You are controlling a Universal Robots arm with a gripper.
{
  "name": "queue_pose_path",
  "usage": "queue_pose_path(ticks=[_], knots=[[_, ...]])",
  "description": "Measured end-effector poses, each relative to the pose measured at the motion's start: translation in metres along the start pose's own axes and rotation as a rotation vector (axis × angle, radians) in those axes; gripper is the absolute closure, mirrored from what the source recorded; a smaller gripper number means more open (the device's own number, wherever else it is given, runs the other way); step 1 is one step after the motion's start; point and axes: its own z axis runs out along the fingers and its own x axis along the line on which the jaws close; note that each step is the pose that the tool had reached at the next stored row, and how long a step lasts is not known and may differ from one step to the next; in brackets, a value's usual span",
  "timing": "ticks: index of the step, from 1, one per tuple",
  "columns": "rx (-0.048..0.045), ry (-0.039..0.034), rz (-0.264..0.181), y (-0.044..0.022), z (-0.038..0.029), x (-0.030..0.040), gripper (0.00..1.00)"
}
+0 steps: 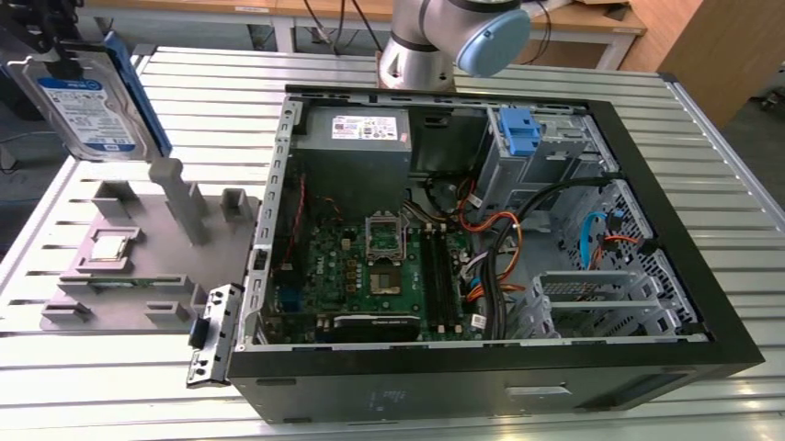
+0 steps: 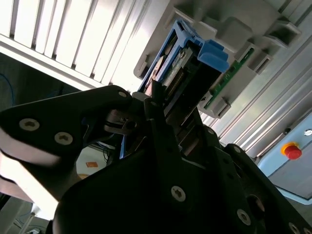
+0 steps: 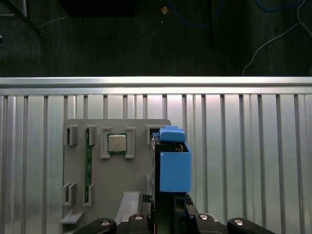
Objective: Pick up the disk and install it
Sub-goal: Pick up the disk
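The disk (image 1: 88,103), a silver-grey drive with a white-and-blue label in a bright blue carrier, hangs upright in the air at the exterior view's far left, above the grey fixture plate (image 1: 135,276). My gripper (image 1: 64,50) is shut on its upper end. In the second wrist view my black fingers (image 2: 163,126) clamp the disk (image 2: 178,61), whose blue end tab points away from me. The first wrist view looks down along the disk (image 3: 174,163) from my gripper (image 3: 168,207), with the fixture plate (image 3: 112,185) below it.
An open computer case (image 1: 687,303) lies on the slatted metal table (image 1: 368,69), motherboard and cables exposed. A fixed upright blue bracket (image 1: 520,129) stands at the metal drive bay (image 1: 558,152). The fixture plate carries a processor chip (image 3: 117,143) and a memory stick (image 3: 88,165). The arm's base (image 1: 424,46) is behind the case.
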Motion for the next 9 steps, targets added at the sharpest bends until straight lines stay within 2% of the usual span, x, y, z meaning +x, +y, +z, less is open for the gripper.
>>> queue_pose_path(ticks=[9], knots=[[0.0002,-0.0002,0.000,0.0000,-0.0018,-0.0001,0.65]])
